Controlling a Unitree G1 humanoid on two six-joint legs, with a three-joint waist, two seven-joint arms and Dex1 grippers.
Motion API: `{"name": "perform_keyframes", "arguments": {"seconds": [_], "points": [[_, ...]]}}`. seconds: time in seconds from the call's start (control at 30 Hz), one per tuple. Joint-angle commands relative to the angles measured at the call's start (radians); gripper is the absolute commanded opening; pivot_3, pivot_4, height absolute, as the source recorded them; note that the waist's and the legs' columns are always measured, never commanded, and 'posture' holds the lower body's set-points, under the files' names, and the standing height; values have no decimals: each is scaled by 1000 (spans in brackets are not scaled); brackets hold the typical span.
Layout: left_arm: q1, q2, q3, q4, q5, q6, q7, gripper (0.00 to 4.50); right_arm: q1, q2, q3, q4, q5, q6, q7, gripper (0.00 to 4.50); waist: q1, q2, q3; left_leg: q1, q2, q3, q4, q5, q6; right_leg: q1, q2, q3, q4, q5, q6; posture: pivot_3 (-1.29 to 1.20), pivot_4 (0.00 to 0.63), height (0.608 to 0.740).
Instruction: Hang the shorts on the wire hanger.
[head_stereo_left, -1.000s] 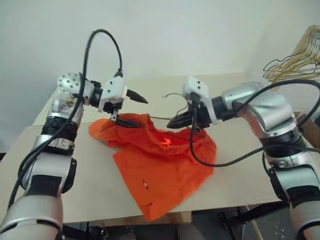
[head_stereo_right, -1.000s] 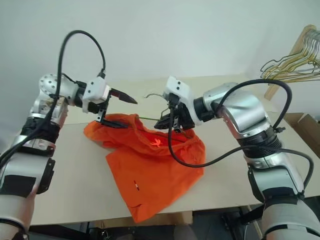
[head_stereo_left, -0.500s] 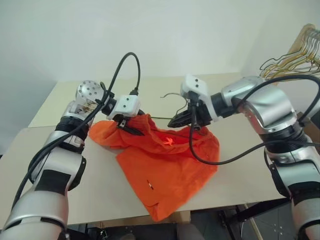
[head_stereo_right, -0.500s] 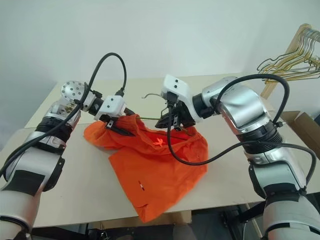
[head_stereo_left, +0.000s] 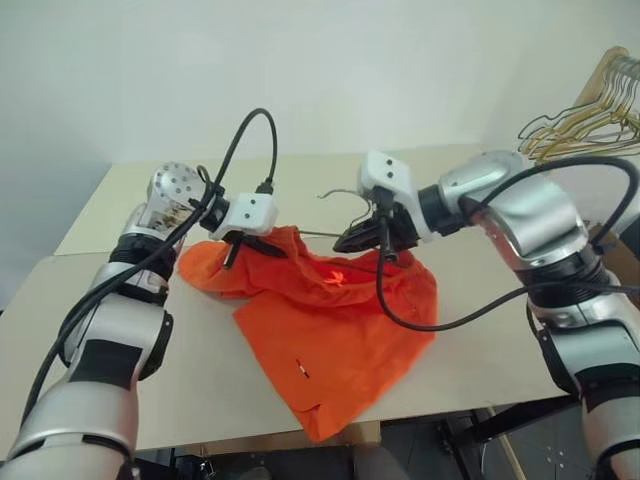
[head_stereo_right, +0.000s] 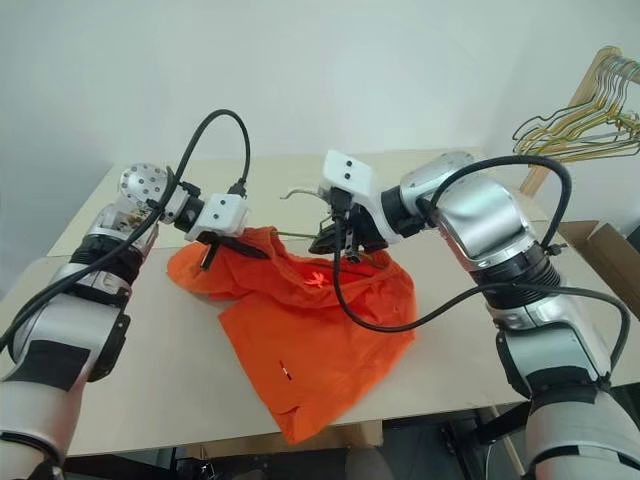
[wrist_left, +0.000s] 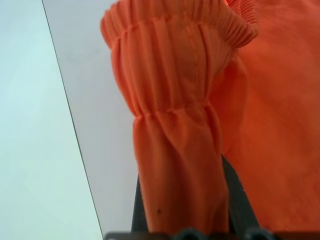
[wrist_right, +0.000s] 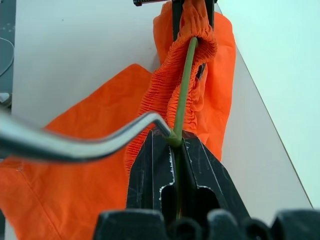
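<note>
- My left gripper (wrist_left: 182, 200) is clamped on the gathered waistband of the orange shorts (head_stereo_left: 330, 330).
- My right gripper (wrist_right: 175, 145) pinches the wire hanger (wrist_right: 184, 90), whose arm runs into the waistband.
- The shorts lie spread on the beige table (head_stereo_left: 200, 370), between both arms.
- A bunch of gold hangers (head_stereo_left: 585, 125) hangs far right.

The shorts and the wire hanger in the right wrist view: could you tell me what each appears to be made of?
The shorts: thin woven fabric, bright orange and matte, judging by the soft folds and the gathered, ribbed elastic waistband.

The wire hanger: thin metal wire, probably steel. The arm running into the waistband looks dull olive-gold, perhaps coated; the curved hook looks grey with a soft sheen.
</note>
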Motion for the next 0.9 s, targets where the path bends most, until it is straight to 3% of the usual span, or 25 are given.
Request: {"name": "perform_keyframes", "arguments": {"seconds": [0.03, 0.33, 0.6, 0.77, 0.9], "points": [[-21, -12, 24, -7, 5, 17, 2, 0, -7, -22, -55, -40, -29, -52, -29, 1142, -5, 0, 0, -1, 0, 0, 0, 0, 0, -1, 0, 0, 0, 0, 0, -174, 0, 740], [-18, -16, 62, 1, 2, 89, 20, 0, 104, -143, -186, -175, 13, 10, -63, 4426, -20, 0, 0, -7, 0, 0, 1, 0, 0, -7, 0, 0, 3, 0, 0, -190, 0, 740], [-10, -10, 82, 2, 5, 118, 30, 0, 291, -306, -418, -341, 134, 91, -77, 4473, -18, 0, 0, -7, 0, 0, 2, 0, 0, -7, 0, 0, 2, 0, 0, -186, 0, 740], [-11, -5, 92, 4, 7, 122, 27, 0, 421, -358, -400, -409, 107, 88, -139, 4473, -21, 1, 0, -7, 0, 1, 3, 0, 0, -7, 0, 1, 2, 0, 0, -187, 0, 740], [-18, -5, 95, 7, 10, 124, 26, 0, 423, -333, -288, -368, 32, 50, -189, 4473, -23, 2, -1, -7, 1, 3, 4, 0, 0, -6, 0, 2, 2, 0, 0, -176, 0, 740]]}}
